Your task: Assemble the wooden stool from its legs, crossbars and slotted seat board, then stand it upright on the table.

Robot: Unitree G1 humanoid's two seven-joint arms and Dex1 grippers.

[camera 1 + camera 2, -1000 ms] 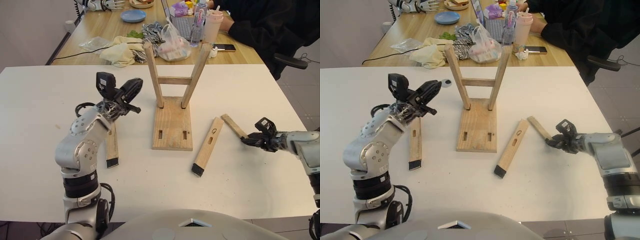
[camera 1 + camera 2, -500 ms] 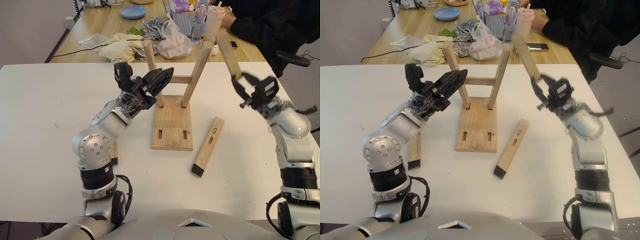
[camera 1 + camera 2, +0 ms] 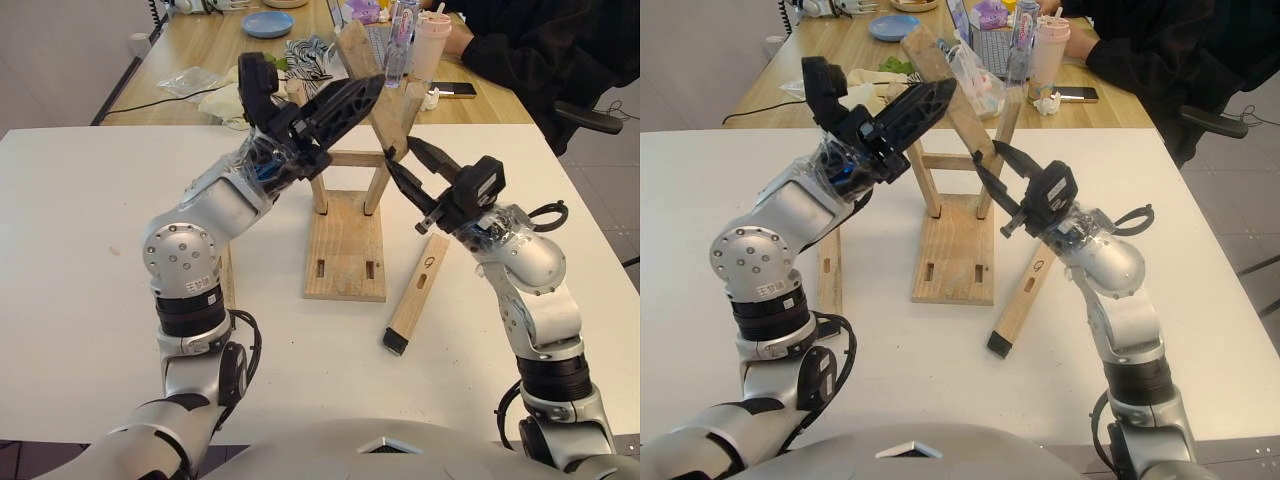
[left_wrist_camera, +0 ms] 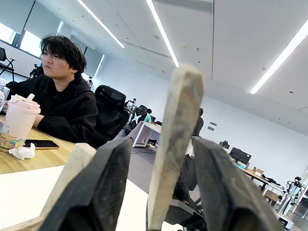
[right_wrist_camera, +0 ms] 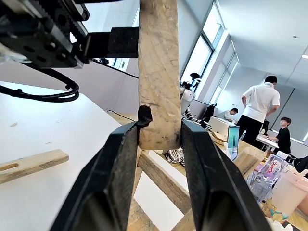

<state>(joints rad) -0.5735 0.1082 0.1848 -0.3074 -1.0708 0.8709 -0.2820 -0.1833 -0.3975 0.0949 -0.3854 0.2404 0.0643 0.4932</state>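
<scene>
The slotted seat board [image 3: 345,262] lies flat on the white table [image 3: 80,230]. Two legs [image 3: 309,160] stand in its far end, joined by a crossbar [image 3: 348,159]. Above it my right gripper [image 3: 400,153] is shut on the lower end of a loose wooden bar [image 3: 360,48], which tilts up and to the left. In the right wrist view the fingers [image 5: 120,183] clamp that bar [image 5: 159,72]. My left gripper [image 3: 365,95] stands open around the bar's upper part; the left wrist view shows gaps between the bar [image 4: 173,144] and each finger [image 4: 101,192]. A loose leg [image 3: 418,292] lies right of the board.
Another wooden leg [image 3: 227,290] lies on the table left of the board, partly behind my left arm. A second table [image 3: 200,50] behind holds bags, cloths, a plate, bottles and a cup, with a person seated at it.
My right gripper lifted the bar off the table at the right and swung it to the middle above the seat board. My left arm rose and moved right to the bar's upper part.
</scene>
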